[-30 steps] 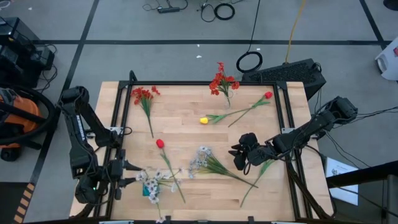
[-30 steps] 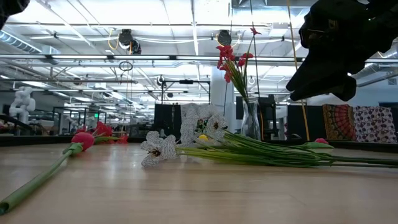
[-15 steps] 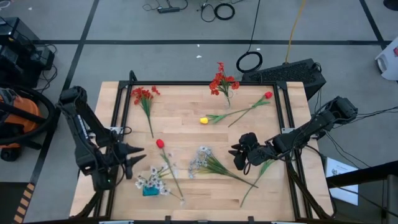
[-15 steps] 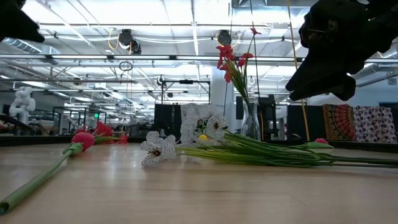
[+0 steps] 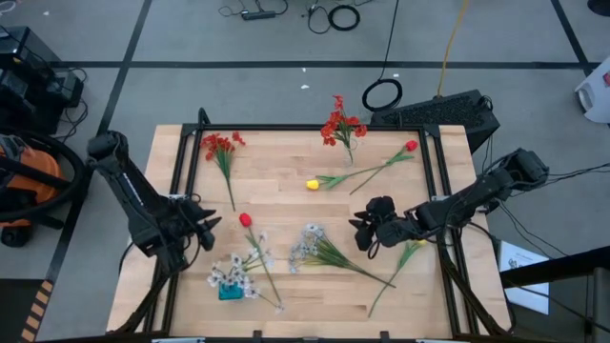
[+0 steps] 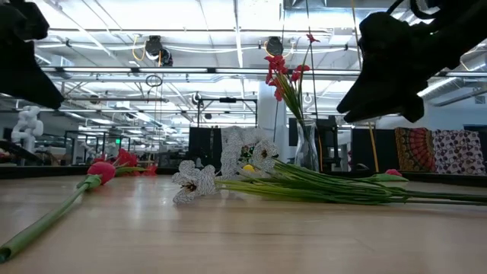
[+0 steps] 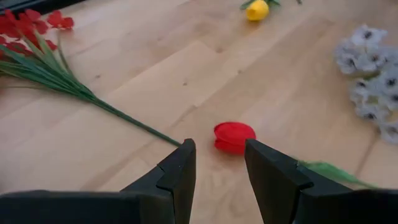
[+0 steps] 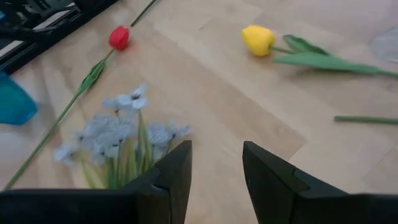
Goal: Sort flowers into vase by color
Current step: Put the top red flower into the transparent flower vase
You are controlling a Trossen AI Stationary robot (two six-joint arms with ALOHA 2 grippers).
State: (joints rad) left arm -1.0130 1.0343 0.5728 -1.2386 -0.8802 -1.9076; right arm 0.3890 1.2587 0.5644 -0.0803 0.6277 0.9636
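Flowers lie flat across the wooden table. A red tulip (image 5: 245,220) has its bud (image 7: 234,137) just ahead of my open left gripper (image 7: 217,163) (image 5: 208,229), which hovers to its left. A red cluster (image 5: 221,145) and a yellow tulip (image 5: 312,184) lie farther back. One white spray (image 5: 307,243) lies ahead of my open right gripper (image 8: 216,165) (image 5: 358,229); another (image 5: 233,275) lies near the front edge. A second red tulip (image 5: 411,146) lies at the far right. A glass vase (image 6: 307,144) at the far edge holds red flowers (image 5: 340,124).
A small blue object (image 5: 229,292) sits by the near white spray. A second yellow tulip (image 5: 400,259) lies under the right arm. A black frame (image 5: 286,127) borders the table. Bare wood (image 5: 286,205) lies mid-table between the stems.
My left gripper has drawn away from the white spray at the near edge, moving toward the far edge and up to the red tulip bud. The right gripper has shifted slightly toward the far left. That spray has shifted; the other flowers have stayed put.
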